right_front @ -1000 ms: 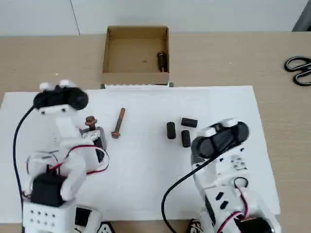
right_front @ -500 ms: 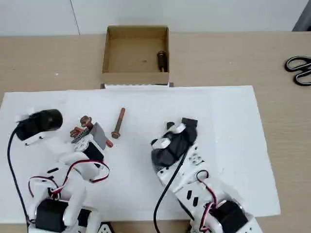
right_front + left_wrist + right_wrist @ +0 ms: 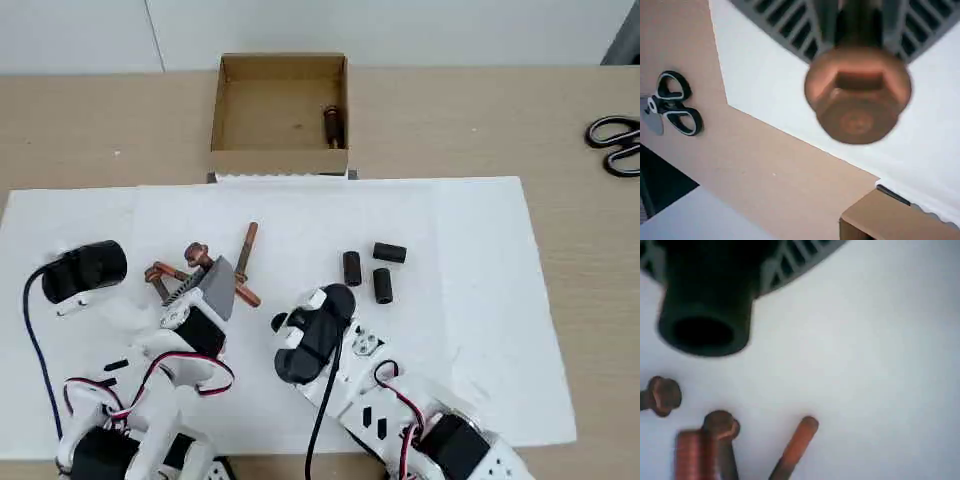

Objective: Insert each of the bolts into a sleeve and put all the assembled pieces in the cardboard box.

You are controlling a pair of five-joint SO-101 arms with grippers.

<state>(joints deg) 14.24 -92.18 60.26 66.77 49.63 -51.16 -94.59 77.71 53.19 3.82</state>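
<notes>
Black sleeve (image 3: 704, 315) end-on in right pincer (image 3: 710, 262).

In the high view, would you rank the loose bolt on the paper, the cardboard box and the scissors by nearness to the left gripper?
From the left gripper:
1. Loose bolt, just beside it.
2. Cardboard box, beyond the paper.
3. Scissors, far across the table.

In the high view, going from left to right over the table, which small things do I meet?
Leftmost bolts → straight bolt lying alone → single sleeve → two more sleeves → scissors.
</notes>
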